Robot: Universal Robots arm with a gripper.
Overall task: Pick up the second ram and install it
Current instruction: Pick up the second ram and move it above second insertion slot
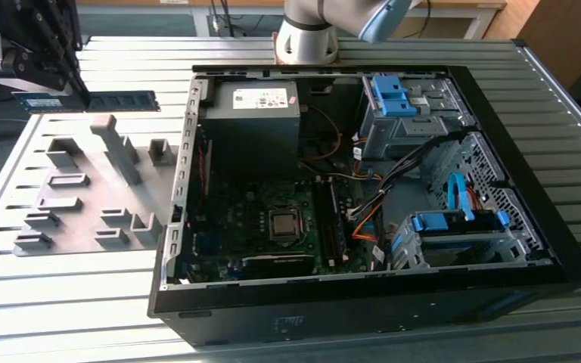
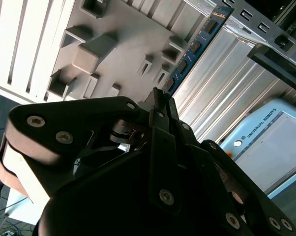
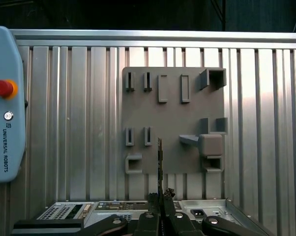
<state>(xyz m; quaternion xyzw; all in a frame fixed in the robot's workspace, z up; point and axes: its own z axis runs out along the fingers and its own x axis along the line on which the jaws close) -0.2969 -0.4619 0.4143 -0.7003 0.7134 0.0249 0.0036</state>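
Note:
The second ram [image 1: 109,100], a long dark blue-green stick with black chips, hangs level in the air above the grey holder plate [image 1: 79,189] at the exterior view's far left. My gripper [image 1: 69,92] is shut on the middle of it. In the first wrist view the ram [image 3: 160,160] shows edge-on, sticking out from the gripper [image 3: 160,196] over the plate [image 3: 172,118]. In the second wrist view the ram [image 2: 194,46] reaches out beyond the gripper [image 2: 160,101].
An open black computer case [image 1: 532,227] lies on the slatted metal table, with its motherboard [image 1: 270,227], memory slots [image 1: 336,219] and power supply [image 1: 255,106] exposed. The robot base [image 1: 306,38] stands behind it. A teach pendant [image 3: 5,103] lies beside the plate.

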